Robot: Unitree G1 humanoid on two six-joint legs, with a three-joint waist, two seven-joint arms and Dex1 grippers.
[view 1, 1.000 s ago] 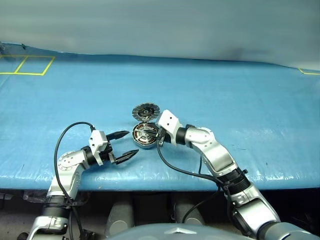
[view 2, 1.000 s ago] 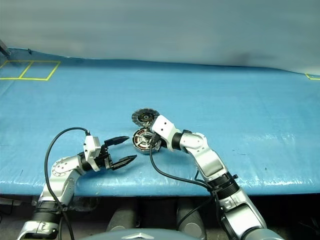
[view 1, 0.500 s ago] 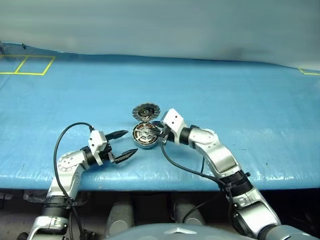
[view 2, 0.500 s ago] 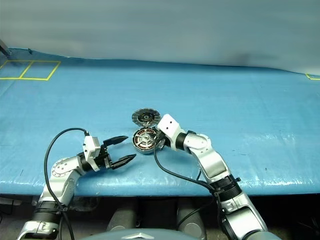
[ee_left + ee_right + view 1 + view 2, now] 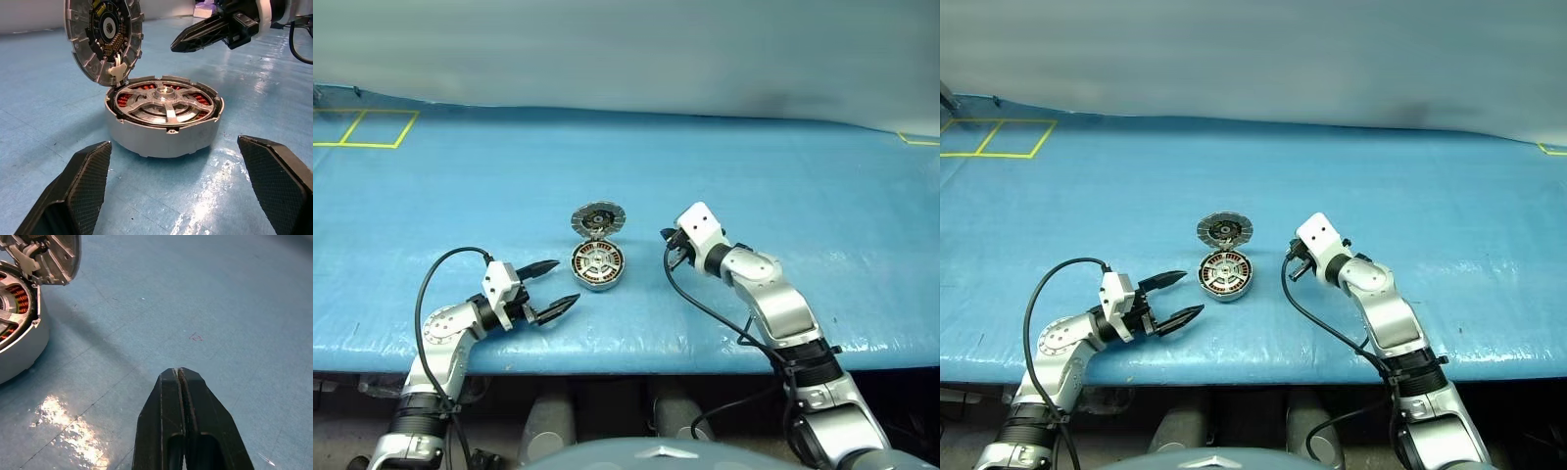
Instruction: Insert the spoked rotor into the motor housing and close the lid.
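My two arms reach out low over the blue table, left pincer wide, right pincer closed.

My left gripper points level toward the right, fingers spread far apart; my right gripper, farther off, angles left and slightly down, its black fingers pressed together, holding nothing.

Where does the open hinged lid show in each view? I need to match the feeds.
Left eye: round grey segmented lid, centre, beyond the silver motor housing.
Right eye: centre-left.
Left wrist: upper left.
Right wrist: top-left corner.
Shared landmark: the housing.
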